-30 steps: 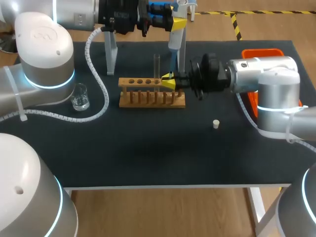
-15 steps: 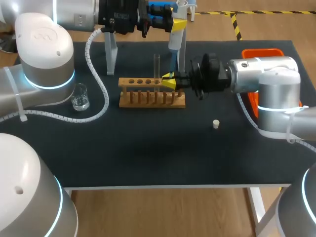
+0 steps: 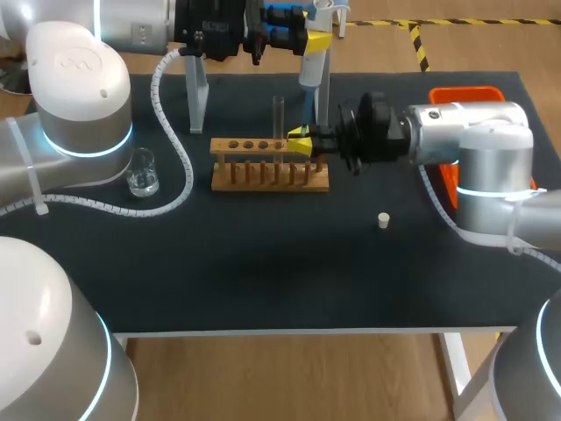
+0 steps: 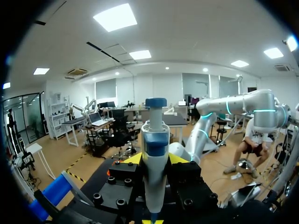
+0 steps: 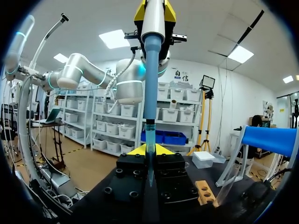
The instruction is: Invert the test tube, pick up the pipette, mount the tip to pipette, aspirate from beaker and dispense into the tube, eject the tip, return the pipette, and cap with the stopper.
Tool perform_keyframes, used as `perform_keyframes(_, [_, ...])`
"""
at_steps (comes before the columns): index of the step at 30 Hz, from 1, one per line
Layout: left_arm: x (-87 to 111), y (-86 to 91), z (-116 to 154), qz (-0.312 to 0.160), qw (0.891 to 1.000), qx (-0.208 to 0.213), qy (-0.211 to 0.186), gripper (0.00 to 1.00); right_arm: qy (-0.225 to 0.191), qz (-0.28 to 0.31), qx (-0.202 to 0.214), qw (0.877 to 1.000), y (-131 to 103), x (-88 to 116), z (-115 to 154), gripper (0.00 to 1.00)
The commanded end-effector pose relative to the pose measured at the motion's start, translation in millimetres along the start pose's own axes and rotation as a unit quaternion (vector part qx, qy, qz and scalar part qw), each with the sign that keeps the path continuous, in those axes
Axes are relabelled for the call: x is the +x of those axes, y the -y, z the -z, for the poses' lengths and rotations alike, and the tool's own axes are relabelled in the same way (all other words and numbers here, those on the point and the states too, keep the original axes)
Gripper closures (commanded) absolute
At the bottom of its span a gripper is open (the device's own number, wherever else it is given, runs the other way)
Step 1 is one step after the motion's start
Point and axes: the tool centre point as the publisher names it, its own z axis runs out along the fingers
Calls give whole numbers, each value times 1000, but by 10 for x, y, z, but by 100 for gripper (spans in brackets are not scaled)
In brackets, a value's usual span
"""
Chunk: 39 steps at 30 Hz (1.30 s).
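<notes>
My left gripper (image 3: 307,39) is shut on the white and blue pipette (image 3: 311,74), which hangs upright above the right end of the wooden rack (image 3: 263,171). In the left wrist view the pipette (image 4: 155,140) stands between the yellow tips of that gripper (image 4: 155,158). My right gripper (image 3: 301,142) is shut on the thin pipette tip (image 5: 149,135) at the pipette's (image 5: 152,70) lower end. The clear test tube (image 3: 279,114) stands upright in the rack, just left of the right gripper (image 5: 149,150). The glass beaker (image 3: 142,171) sits at the left. The small white stopper (image 3: 383,220) lies on the mat.
An orange tray (image 3: 465,92) sits at the table's right edge behind my right arm. A grey stand (image 3: 197,96) rises behind the rack's left end. My left arm's white cable drapes across the mat between beaker and rack.
My right gripper has crept very slightly up toward the pipette. The left arm, pipette and test tube have kept still.
</notes>
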Motion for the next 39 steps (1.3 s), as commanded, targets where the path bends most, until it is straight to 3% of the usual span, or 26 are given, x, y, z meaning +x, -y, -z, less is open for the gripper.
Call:
perform_keyframes(1, [10, -27, 3, 0, 1000, 0, 0, 100, 1, 0, 0, 1000, -57, 9, -6, 100])
perform_keyframes(20, [10, -27, 3, 0, 1000, 0, 0, 100, 11, -5, 0, 1000, -212, -44, 1, 100])
perform_keyframes(39, [10, -27, 3, 0, 1000, 0, 0, 100, 19, -22, 6, 1000, -147, 6, -21, 100])
